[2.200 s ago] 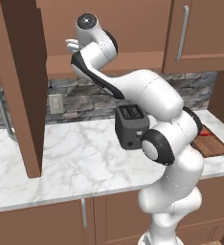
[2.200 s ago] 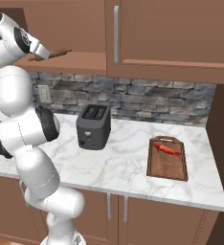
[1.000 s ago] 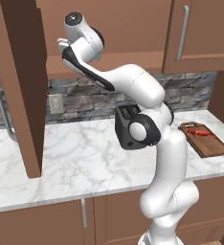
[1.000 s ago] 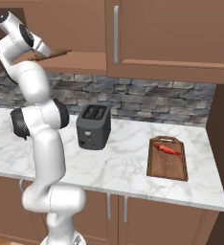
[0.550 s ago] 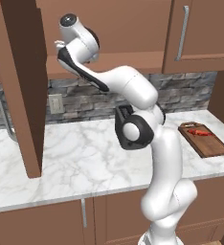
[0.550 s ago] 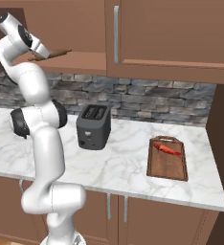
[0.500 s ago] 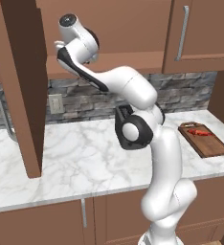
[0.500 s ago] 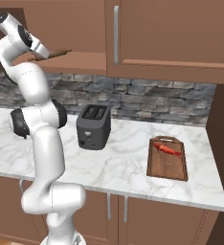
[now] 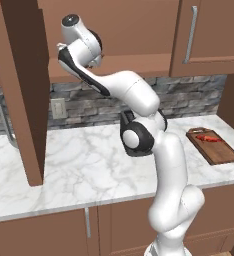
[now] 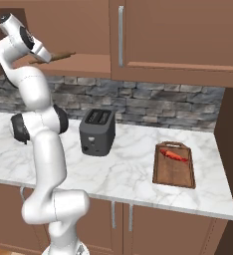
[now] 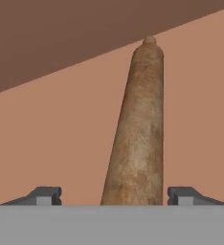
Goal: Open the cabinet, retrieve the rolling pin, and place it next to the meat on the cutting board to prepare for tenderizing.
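Note:
The cabinet (image 9: 20,95) stands open, its door swung out to the left. On its shelf (image 10: 88,62) lies the rolling pin (image 10: 61,55), a brown wooden cylinder. In the hand view the rolling pin (image 11: 138,124) runs away from me, lying between my fingers. My gripper (image 11: 116,197) is open around its near end, with a gap on each side of the wood. From the right base view the gripper (image 10: 41,58) sits at the pin's left end. The cutting board (image 10: 174,167) lies on the counter with the red meat (image 10: 174,155) at its far end.
A dark grey toaster (image 10: 97,132) stands on the marble counter (image 10: 128,174) between my arm and the board. The open door (image 9: 20,95) hangs over the counter's left part. A shut cabinet door (image 10: 173,30) with a silver handle is to the right of the shelf.
My arm has straightened and kept the hand up at the cabinet shelf over the last two seconds. In the last half second it has barely moved.

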